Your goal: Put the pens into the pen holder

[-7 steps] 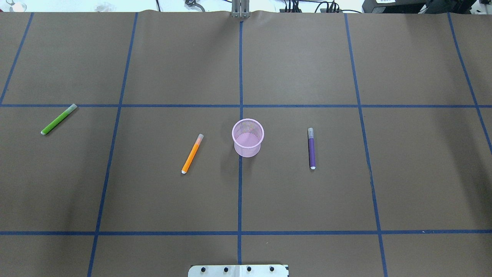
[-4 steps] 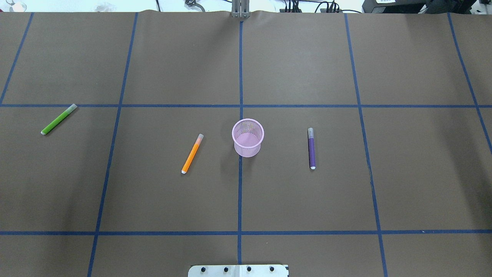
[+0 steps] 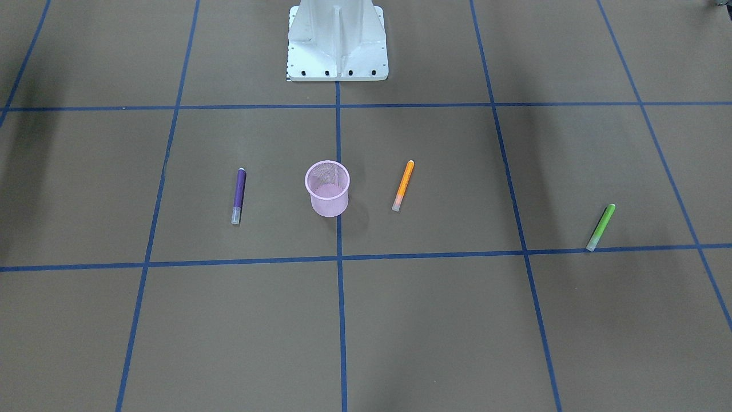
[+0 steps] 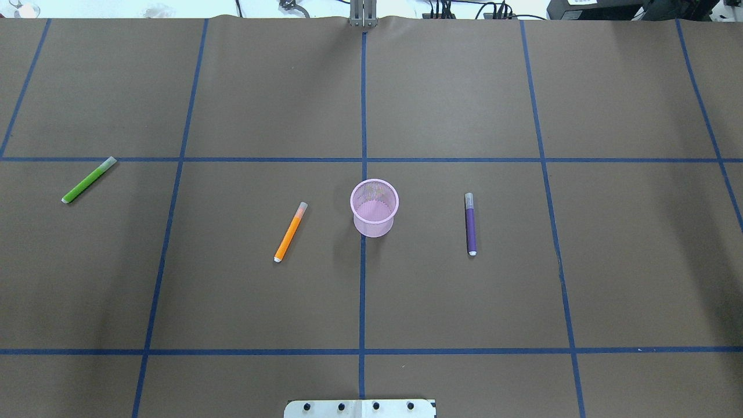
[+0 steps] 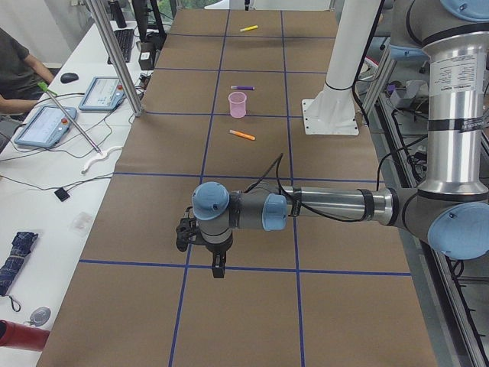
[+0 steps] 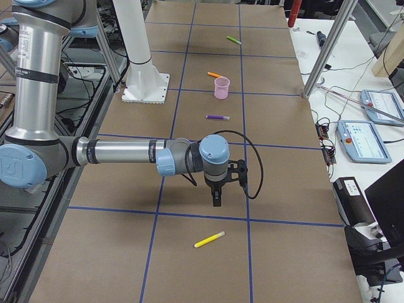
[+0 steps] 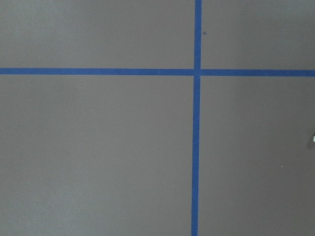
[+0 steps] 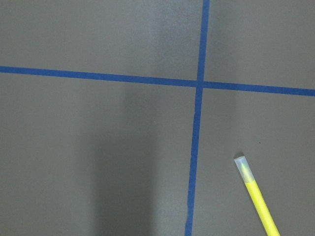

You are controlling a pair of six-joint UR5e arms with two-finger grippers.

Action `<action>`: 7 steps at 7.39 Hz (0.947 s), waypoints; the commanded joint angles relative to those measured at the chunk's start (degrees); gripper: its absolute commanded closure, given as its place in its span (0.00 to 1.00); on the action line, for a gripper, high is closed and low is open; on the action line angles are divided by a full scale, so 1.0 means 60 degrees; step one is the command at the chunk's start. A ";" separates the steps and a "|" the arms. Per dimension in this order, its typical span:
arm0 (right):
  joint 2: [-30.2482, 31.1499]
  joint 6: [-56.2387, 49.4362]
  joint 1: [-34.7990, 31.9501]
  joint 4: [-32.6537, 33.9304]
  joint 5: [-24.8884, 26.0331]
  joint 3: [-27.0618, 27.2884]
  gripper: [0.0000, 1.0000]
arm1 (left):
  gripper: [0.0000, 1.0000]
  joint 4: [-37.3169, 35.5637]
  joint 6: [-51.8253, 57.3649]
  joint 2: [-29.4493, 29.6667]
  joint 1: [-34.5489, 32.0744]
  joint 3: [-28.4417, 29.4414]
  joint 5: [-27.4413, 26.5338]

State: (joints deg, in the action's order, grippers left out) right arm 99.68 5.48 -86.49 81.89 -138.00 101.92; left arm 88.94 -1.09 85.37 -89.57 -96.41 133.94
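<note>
**Four pens loose on the table, pink holder empty, both arms out at the table ends**

A small pink mesh pen holder (image 4: pixel 374 208) stands upright near the middle of a brown table (image 4: pixel 371 302) marked with blue tape lines (image 4: pixel 362 290). Nothing is inside it.

Three pens lie flat around it:
- The orange pen (image 4: pixel 290 231) is just to its left, slanted.
- The purple pen (image 4: pixel 471 224) is to its right, lying nearly straight from near to far.
- The green pen (image 4: pixel 89 180) is well apart, far out to the left, with its pale cap touching a tape line.

The yellow pen (image 6: pixel 209 239) lies at the right end of the table, well away from the holder and near the right gripper (image 6: pixel 216 201). That gripper points down over the table on a low, outstretched arm. The left gripper (image 5: pixel 218 267) hangs the same way over the left end of the table.

Both grippers show only in the side views, so I cannot tell whether either is released or clenched. Neither touches a pen. The robot's white base (image 3: pixel 337 40) stands at the near edge.
</note>
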 commanded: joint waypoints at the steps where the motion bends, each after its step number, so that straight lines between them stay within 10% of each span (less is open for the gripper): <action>1: 0.0056 -0.0005 0.0001 -0.0141 -0.0101 0.0034 0.00 | 0.00 0.0001 0.0006 -0.0020 0.0001 -0.0060 0.0016; 4: 0.0393 -0.0092 0.0015 -0.0666 0.0422 -0.0126 0.01 | 0.00 0.0001 0.0006 -0.0151 0.0001 -0.0030 0.0734; 7: -0.0408 -0.2390 0.0613 -0.1196 0.1128 -0.2142 0.02 | 0.00 0.0001 -0.0023 -0.0152 0.0074 0.0014 0.0734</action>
State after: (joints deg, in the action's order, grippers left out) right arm 99.88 -4.51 -84.72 75.23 -132.37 94.19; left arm 88.94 -1.11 84.50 -89.34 -96.34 138.30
